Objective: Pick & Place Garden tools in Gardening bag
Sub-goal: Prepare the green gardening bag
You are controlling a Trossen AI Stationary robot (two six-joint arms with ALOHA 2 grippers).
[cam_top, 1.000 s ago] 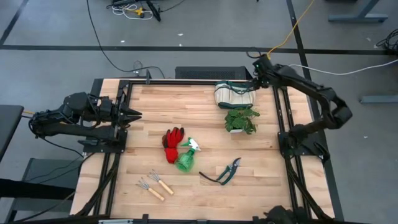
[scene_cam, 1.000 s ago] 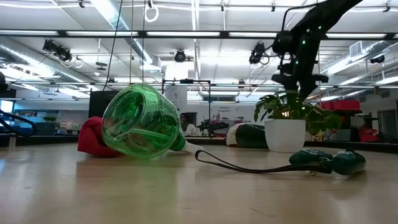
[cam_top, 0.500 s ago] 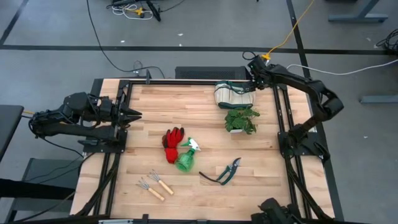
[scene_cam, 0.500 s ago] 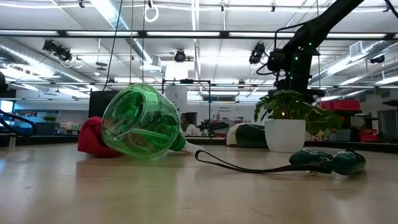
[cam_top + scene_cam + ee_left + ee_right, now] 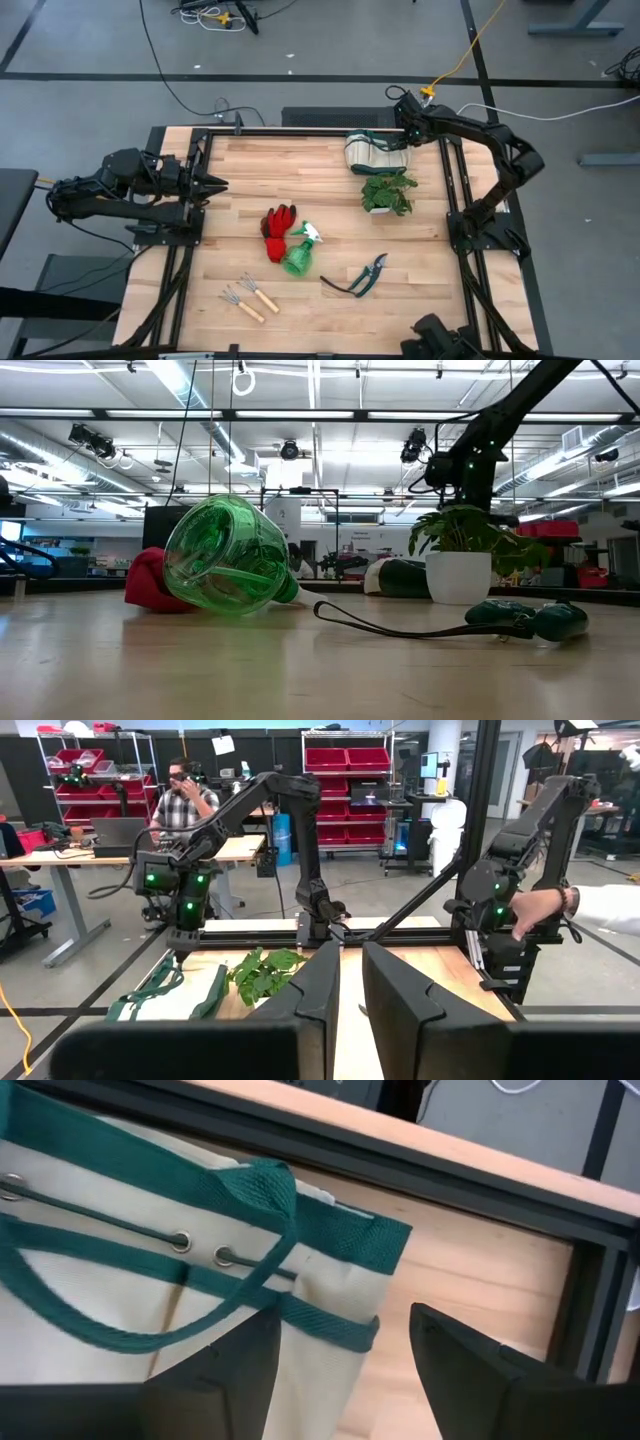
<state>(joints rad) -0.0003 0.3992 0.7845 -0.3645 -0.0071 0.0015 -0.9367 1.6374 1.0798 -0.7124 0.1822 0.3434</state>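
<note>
The cream gardening bag [image 5: 375,152] with green trim lies on the table near the far edge; it also shows in the right wrist view [image 5: 150,1250]. My right gripper [image 5: 404,122] is open and empty just above the bag's right end [image 5: 345,1335]. My left gripper [image 5: 220,183] waits shut at the table's left edge. The red gloves [image 5: 279,228], green spray bottle [image 5: 300,256], pruning shears [image 5: 358,278] and two small rakes [image 5: 250,295] lie on the table.
A potted plant [image 5: 388,193] stands just in front of the bag, close to my right gripper. Black frame rails [image 5: 300,133] run along the table's edges. A person's hand [image 5: 540,910] holds another robot arm by the table.
My right gripper has moved down toward the bag's right end. Nothing on the table has moved.
</note>
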